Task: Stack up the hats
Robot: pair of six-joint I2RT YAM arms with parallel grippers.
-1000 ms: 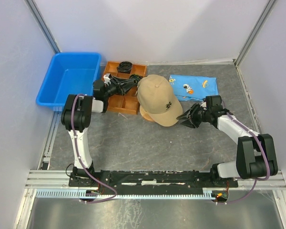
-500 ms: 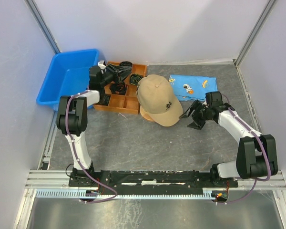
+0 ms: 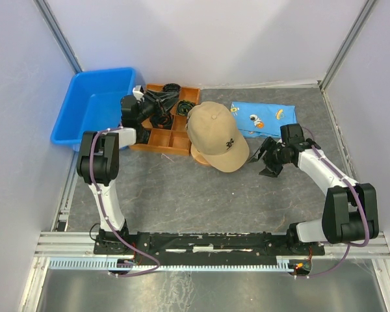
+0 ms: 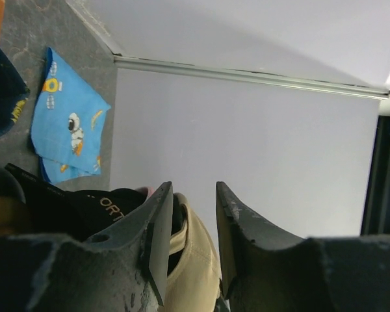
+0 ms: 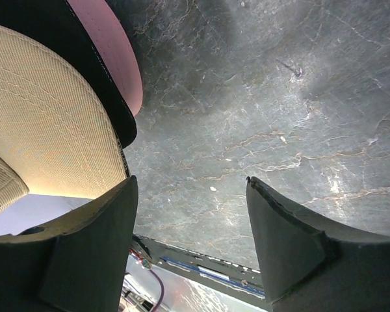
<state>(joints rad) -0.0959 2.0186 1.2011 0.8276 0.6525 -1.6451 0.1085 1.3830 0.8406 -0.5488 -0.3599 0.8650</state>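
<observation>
The hats sit in one pile at the table's middle. The tan cap [image 3: 214, 133] with a dark emblem is on top. A pink brim [image 3: 199, 156] pokes out below it. In the right wrist view the tan brim [image 5: 45, 117] lies over a black brim [image 5: 99, 78] and the pink brim [image 5: 117, 58]. My right gripper [image 3: 267, 160] [image 5: 192, 179] is open and empty, just right of the brims, low over the table. My left gripper [image 3: 171, 104] [image 4: 192, 188] is over the wooden tray, jaws apart and empty, pointing at the tan cap [image 4: 195, 260] and a black cap [image 4: 84, 205].
A blue bin [image 3: 94, 107] stands at the back left. A wooden compartment tray [image 3: 171, 140] with small black coiled bundles is beside it. A blue cartoon-print cloth [image 3: 263, 117] [image 4: 68, 127] lies behind the right gripper. Grey walls close the sides.
My left gripper has pulled back from the tan cap's rear toward the bin side of the tray. My right gripper has backed a little to the right, away from the brim.
</observation>
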